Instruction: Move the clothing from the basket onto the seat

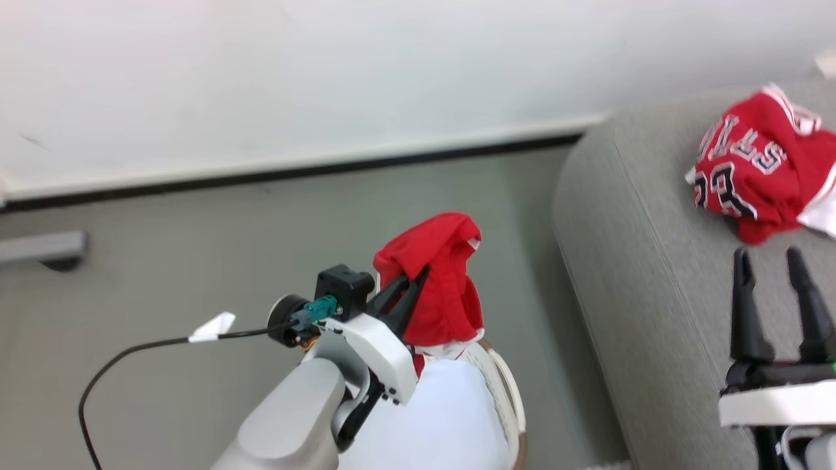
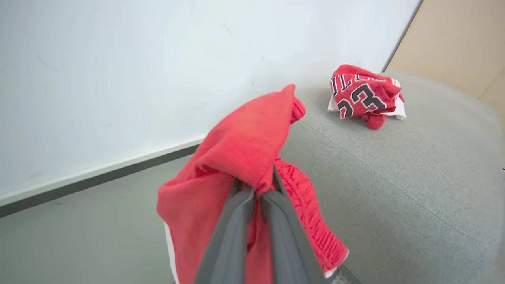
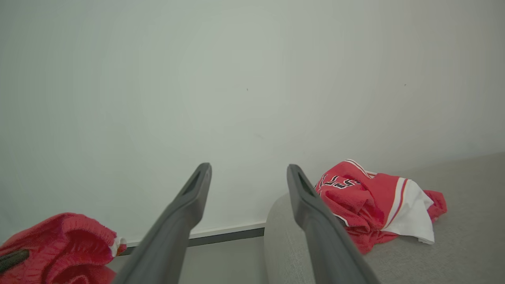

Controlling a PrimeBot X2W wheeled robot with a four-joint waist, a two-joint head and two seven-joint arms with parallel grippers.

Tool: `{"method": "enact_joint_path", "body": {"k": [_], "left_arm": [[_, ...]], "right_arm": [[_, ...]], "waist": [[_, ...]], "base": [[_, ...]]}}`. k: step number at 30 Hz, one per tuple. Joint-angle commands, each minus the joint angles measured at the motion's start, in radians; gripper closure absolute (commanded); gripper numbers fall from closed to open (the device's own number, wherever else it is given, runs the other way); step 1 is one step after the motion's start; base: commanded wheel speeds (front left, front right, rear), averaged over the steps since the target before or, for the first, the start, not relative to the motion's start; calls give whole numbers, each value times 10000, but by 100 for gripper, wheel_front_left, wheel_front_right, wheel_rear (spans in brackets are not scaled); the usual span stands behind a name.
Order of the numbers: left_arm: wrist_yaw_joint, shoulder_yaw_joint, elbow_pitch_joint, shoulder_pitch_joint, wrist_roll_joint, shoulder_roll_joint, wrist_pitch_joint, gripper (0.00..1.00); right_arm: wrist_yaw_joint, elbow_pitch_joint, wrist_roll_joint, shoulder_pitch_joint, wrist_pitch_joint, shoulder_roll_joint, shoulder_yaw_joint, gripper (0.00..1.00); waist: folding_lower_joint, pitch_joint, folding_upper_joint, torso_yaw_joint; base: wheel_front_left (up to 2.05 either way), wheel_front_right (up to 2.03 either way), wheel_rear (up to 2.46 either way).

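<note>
**Left jaws clamped on the shorts above the basket, seat not yet reached**

The left jaws are pressed together on a bunched fold of the red shorts (image 1: 436,274). The cloth drapes down both sides of the closed fingers and hangs over the basket (image 1: 516,398). In the head view its white-trimmed hem sits close to the basket rim, and I cannot tell whether it is clear of it. The right jaws stand wide apart and empty, low over the seat (image 1: 640,274), just short of the jersey (image 1: 757,163). The jersey lies crumpled on the cushion (its share of the job looks done). Inside the basket I see a plain white pad (image 1: 444,424) and no other red cloth, though the left arm hides part of the interior.

The step in hand, as I judge it, is carrying the second garment from basket to seat. The shorts hang on the floor side of the seat's rounded edge, well apart from the jersey. The next move calls for swinging the left arm to the robot's right until the cloth is over the flat cushion, not its sloping flank. Then the arm should lower and the jaws part. A release made too early could let the shorts slide off the edge
</note>
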Motion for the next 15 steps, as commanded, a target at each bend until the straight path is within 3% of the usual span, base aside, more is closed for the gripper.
{"method": "enact_joint_path", "body": {"k": [1,6,15], "left_arm": [[-20,21,-332,15,-144,91,-3,100],[-7,146,-1331,-311,-437,93,160,100],[452,534,-3195,-736,-728,280,841,100]], "right_arm": [[-22,160,69,348,8,-14,175,0],[-22,426,161,751,8,49,737,0],[-22,587,318,839,8,-21,1364,0]], "waist": [[4,-1096,0,784],[4,-1615,0,1009],[4,-1909,0,1215]], "base": [[0,0,0],[0,0,0],[0,0,0]]}}
